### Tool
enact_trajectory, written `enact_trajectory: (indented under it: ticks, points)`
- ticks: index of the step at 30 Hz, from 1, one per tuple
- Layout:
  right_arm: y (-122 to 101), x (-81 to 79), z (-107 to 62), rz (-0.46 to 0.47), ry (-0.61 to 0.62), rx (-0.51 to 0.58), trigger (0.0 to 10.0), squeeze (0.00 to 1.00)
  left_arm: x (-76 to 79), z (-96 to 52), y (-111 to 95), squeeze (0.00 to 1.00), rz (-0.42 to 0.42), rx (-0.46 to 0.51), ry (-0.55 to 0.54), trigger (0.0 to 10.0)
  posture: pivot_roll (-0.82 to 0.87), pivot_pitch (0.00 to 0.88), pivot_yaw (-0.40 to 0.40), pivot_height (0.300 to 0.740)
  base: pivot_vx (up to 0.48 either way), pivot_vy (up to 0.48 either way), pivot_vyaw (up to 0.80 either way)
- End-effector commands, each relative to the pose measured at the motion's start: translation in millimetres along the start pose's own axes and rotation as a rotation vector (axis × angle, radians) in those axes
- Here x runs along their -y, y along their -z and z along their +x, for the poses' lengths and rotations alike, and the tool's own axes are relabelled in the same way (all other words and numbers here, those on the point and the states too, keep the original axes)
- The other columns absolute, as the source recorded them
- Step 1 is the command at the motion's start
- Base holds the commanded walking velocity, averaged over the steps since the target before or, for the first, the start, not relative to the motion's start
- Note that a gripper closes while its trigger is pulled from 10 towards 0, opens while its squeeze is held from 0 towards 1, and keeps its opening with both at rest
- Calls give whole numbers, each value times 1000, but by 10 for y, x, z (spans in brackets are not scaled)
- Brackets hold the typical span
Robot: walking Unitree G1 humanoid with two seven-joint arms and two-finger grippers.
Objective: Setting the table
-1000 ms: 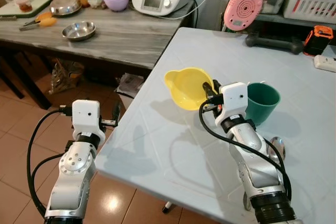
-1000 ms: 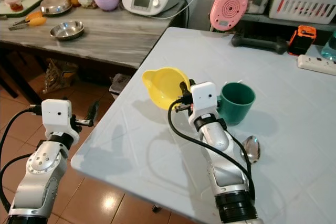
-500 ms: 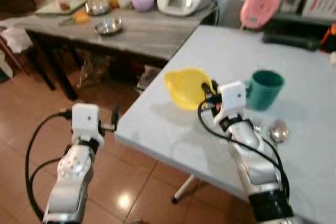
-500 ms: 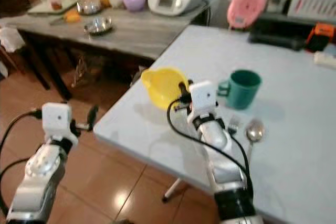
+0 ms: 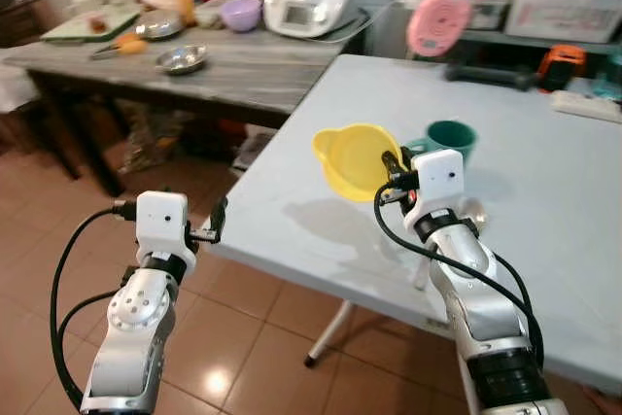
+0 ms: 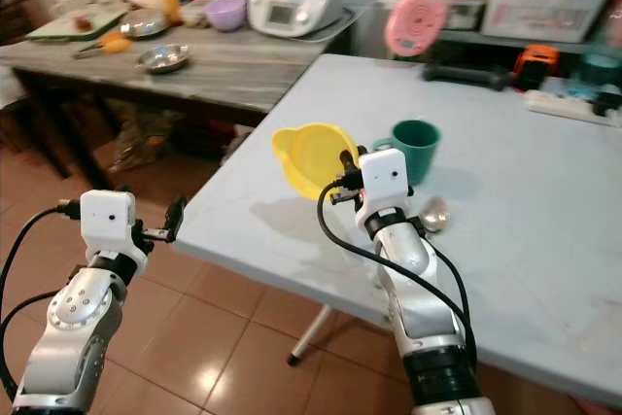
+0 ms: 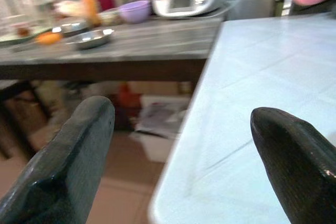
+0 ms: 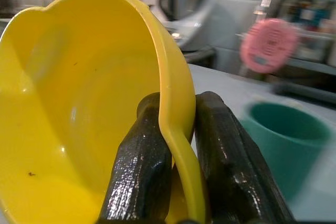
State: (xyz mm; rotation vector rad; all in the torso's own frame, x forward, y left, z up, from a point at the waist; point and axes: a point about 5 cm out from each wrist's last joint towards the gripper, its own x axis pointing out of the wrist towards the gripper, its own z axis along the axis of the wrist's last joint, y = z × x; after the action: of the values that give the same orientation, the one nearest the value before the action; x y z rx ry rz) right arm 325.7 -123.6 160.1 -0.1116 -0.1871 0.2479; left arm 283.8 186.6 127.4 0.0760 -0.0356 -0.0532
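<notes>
The right gripper point(image 8: 176, 156) pinches the rim of the yellow bowl point(image 5: 355, 157), one finger inside and one outside, and holds it up above the pale table point(image 5: 544, 182). The right wrist view shows this pinch up close. Just past the fingers stands a green cup point(image 6: 416, 148), with a spoon point(image 6: 432, 213) beside it. The left gripper point(image 7: 181, 156) hangs by the table edge, fingers spread wide apart.

Camera farther from white table point(image 5: 544, 191).

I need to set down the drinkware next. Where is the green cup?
The green cup stands on the pale blue table, just beyond the right tool and the yellow bowl it grips.
</notes>
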Motion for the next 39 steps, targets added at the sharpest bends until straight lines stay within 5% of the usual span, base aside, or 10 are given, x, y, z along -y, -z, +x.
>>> enact_trajectory:
  ticks: [1,12,39]
  points:
    - [-14,12,15,-9,4,3,10000,0,3,17,-20,0,-9,2,5,10000,-143,55,75,740,0,0,-788]
    - [-14,-11,7,-9,-1,8,10000,0,20,17,-10,0,-18,1,16,10000,-144,58,79,740,0,147,-746]
    - [-23,-47,2,0,-10,23,10000,0,65,17,-16,0,-15,6,30,10000,-138,64,84,740,0,438,0]
